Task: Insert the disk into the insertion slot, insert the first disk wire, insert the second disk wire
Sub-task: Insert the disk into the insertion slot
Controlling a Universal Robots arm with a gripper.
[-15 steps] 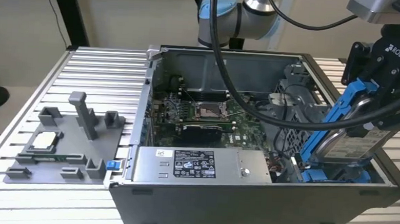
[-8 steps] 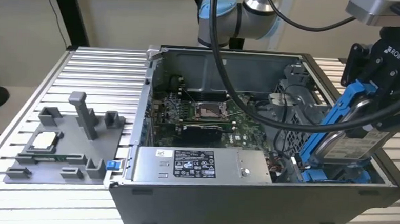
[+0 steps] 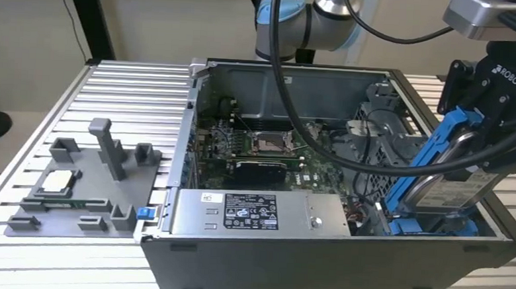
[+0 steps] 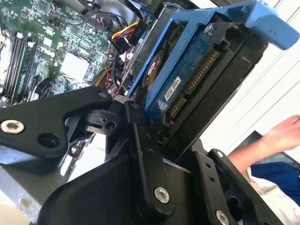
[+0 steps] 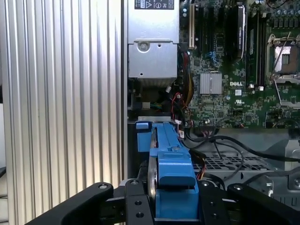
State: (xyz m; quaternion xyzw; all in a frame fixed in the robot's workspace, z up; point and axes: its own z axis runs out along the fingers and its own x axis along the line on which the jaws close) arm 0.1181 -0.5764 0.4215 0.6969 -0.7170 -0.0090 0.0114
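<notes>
Gripping the disk [image 3: 454, 188] by its blue frame, the claw [image 3: 483, 140] hangs it tilted just above the insertion slot [image 3: 412, 227]. It looks hard, heavy and easy to break; the frame sides seem safest to grab.

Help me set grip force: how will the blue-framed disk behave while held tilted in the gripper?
The disk is probably rigid and dense for its size, being a metal body. Its exposed circuit board looks knock-sensitive. The blue frame may flex slightly under the gripper.
</notes>
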